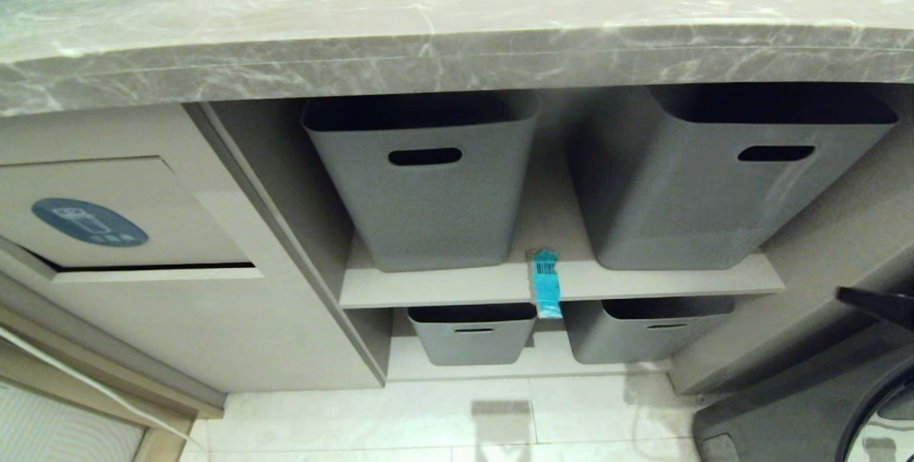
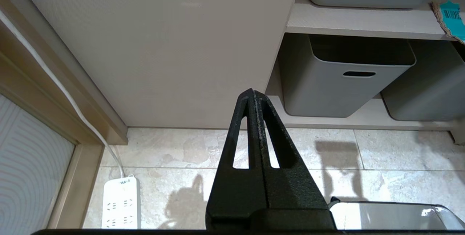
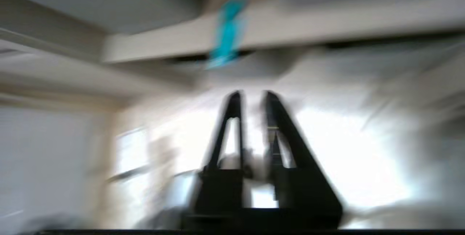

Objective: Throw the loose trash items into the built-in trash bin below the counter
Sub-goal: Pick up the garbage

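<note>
The teal barcoded wrapper [image 1: 546, 282] lies on the middle shelf between two grey baskets, its end hanging over the shelf's front edge. In the left wrist view a jagged tan edge shows beside the wrapper [image 2: 452, 19]. The trash bin flap [image 1: 121, 212] with its blue oval sticker [image 1: 89, 221] sits in the beige cabinet front at the left, under the counter [image 1: 457, 55]. My right gripper [image 3: 250, 93] is open and empty, below and short of the wrapper [image 3: 227, 31]. My left gripper [image 2: 251, 91] is shut and empty, low before the cabinet.
Two large grey baskets [image 1: 428, 176] [image 1: 750, 176] stand on the shelf [image 1: 443, 283], two smaller ones [image 1: 471, 333] [image 1: 643, 330] below it. A white power strip [image 2: 121, 202] and its cable lie on the tiled floor at the left. The robot's dark base [image 1: 785, 412] fills the lower right.
</note>
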Available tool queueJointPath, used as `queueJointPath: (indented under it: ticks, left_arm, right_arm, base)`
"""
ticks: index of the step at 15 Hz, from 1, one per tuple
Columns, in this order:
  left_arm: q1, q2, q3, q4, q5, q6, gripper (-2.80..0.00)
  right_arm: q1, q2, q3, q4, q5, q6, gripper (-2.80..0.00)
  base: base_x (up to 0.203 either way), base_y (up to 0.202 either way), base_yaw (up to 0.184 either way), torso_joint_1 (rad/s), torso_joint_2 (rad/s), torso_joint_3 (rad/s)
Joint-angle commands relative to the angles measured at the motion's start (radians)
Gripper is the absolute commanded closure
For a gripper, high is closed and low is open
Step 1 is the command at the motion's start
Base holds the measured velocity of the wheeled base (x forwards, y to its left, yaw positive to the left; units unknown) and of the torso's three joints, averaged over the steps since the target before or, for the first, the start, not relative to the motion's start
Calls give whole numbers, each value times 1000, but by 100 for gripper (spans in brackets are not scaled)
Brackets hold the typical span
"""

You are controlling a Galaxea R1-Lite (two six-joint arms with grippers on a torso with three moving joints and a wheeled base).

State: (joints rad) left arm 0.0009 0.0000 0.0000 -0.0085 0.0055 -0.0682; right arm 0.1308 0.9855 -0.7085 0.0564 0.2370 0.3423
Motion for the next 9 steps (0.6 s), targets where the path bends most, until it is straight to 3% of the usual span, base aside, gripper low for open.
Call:
queueJointPath:
  ticks: [1,2,4,5,9]
  left_arm:
    - [1,2,2,-1,1,-1,0]
    - [1,2,2,-1,1,-1,0]
    - [0,2,2,-1,1,-1,0]
    - [1,2,2,-1,1,-1,0]
    - [1,2,2,-1,1,-1,0]
  right_arm:
    - [95,325,-66,-25,34,294,-280]
    - [176,403,-80,-79,54,484,-280]
    - [256,495,-54,-256,55,699,-280]
    - [267,511,-11,-328,47,742,-280]
    - [282,542,158,-557,40,783,-280]
  base:
    - [0,0,0,0,0,0]
    - [0,0,0,0,0,0]
    - [0,0,0,0,0,0]
    - [0,0,0,0,0,0]
    - [0,0,0,0,0,0]
